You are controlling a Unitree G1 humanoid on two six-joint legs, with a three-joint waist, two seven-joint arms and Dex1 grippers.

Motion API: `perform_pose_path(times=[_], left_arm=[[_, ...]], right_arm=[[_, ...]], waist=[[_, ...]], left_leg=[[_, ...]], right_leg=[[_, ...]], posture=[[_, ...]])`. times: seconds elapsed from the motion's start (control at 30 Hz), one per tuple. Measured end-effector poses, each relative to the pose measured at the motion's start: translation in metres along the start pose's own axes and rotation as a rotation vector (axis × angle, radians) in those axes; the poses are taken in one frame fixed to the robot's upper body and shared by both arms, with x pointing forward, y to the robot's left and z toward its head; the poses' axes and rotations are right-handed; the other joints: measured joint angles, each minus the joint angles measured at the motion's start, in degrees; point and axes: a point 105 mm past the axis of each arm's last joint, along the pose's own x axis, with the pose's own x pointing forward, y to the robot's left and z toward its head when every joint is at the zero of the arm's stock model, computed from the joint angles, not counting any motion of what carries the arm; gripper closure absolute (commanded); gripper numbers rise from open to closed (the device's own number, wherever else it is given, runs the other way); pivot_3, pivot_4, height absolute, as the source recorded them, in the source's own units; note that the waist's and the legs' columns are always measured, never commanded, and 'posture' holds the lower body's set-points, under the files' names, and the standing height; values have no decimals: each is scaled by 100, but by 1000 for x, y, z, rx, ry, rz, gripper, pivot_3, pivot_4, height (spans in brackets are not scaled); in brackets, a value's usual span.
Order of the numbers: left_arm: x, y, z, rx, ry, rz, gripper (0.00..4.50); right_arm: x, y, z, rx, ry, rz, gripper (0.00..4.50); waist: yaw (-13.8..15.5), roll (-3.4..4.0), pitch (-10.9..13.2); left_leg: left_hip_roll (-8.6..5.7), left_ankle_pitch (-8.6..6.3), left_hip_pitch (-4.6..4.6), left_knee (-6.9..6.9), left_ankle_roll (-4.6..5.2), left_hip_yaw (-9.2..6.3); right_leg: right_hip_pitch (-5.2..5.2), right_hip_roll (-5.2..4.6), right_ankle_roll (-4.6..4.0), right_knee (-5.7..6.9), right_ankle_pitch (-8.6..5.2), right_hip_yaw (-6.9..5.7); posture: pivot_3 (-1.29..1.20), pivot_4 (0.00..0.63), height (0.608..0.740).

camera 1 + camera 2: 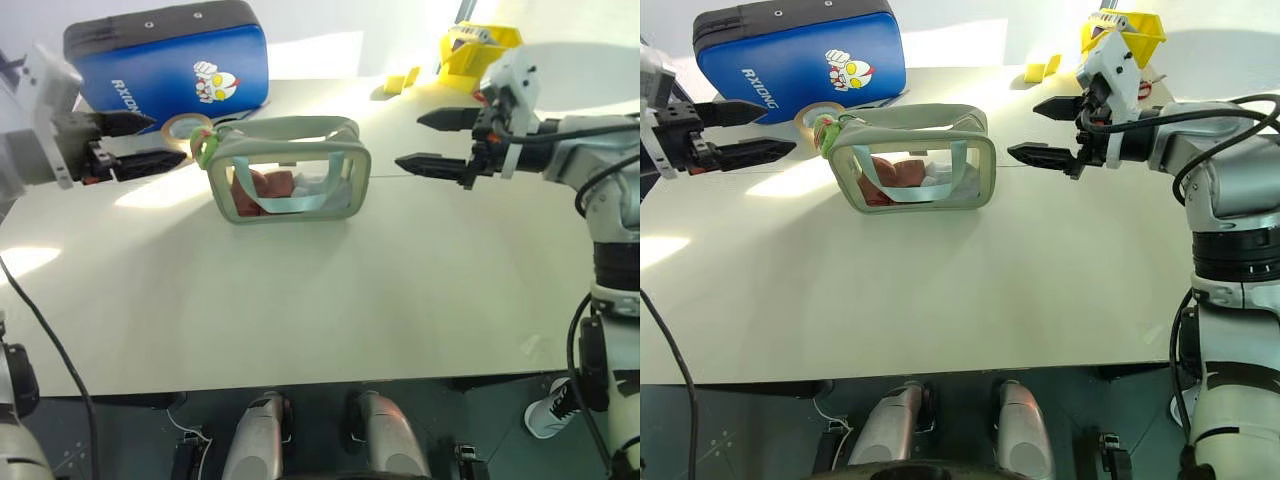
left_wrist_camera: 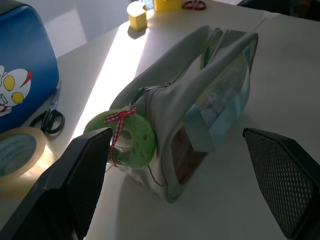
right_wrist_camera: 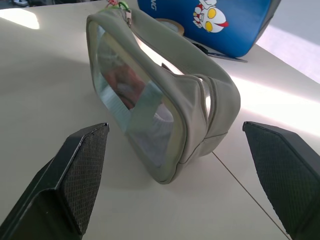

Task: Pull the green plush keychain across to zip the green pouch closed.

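The green pouch [image 1: 290, 170] stands upright on the pale table [image 1: 300, 310], clear window facing the robot, red and white contents showing behind its teal strap. The green plush keychain [image 2: 131, 138] hangs at the pouch's left end, tied with a small red-checked ribbon, so the zipper pull sits at that end. From the head views the top looks parted along its length, which suggests the zip is yet to be drawn; I cannot make out the teeth clearly enough to be sure.

Neither gripper touches anything. The left gripper [image 1: 130, 145] hovers just left of the pouch, its black fingers spread wide and empty, the keychain near one of them. The right gripper [image 1: 437, 140] hangs to the pouch's right, a little apart from it, fingers equally wide and holding nothing.

Behind the pouch on its left lie a tan tape roll [image 1: 187, 127] and a blue padded case [image 1: 165, 60]; a yellow object [image 1: 478, 45] sits behind it on the right.

So, by my reckoning, nothing of the job is done: grasping the keychain, steadying the pouch and pulling across all remain.
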Motion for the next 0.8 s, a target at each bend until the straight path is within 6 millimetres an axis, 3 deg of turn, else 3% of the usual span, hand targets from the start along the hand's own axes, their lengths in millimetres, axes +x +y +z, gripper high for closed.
perform_pose_path(times=[0.17, 0.33, 0.47, 0.63, 0.73, 0.8], left_arm=[[0, -4, 10, 41, -3, -18, 0], [11, -31, 31, 123, -4, -138, 0], [10, -49, 64, 186, -71, -194, 0], [10, -48, 38, 138, 1, -187, 0], [10, -50, 35, 146, 12, -176, 0], [6, -50, 30, 151, 35, -161, 0]], right_arm=[[15, 2, 2, -42, 5, 41, 47], [56, 0, 21, -87, -39, 52, 47], [98, 18, 38, -169, -59, 133, 47], [122, 21, 14, -201, -4, 171, 47], [135, 23, -7, -202, 41, 182, 848], [139, 21, -16, -225, 68, 182, 1901]], waist=[[-11, 0, 0], [-26, -2, 2], [-35, -2, 2], [-10, -7, 3], [-14, -10, 5], [-32, -10, 5]], left_leg=[[1, 3, 0, 3, -3, 3], [4, 7, 1, 5, -7, 6], [4, 10, 7, 0, -10, 7], [3, 14, 6, 11, -15, 6], [3, 13, 7, 17, -13, 4], [3, 16, 9, 15, -18, 3]], right_leg=[[-2, 3, 5, 5, 3, 1], [-6, 8, 8, 15, 5, 4], [-5, 10, 9, 24, 5, 7], [1, 11, 10, 28, 5, 6], [6, 10, 9, 25, 5, 7], [6, 10, 9, 26, 5, 7]], posture=[[0, 150, 740], [0, 150, 740], [0, 150, 740], [0, 150, 740], [0, 150, 740], [0, 150, 740]])
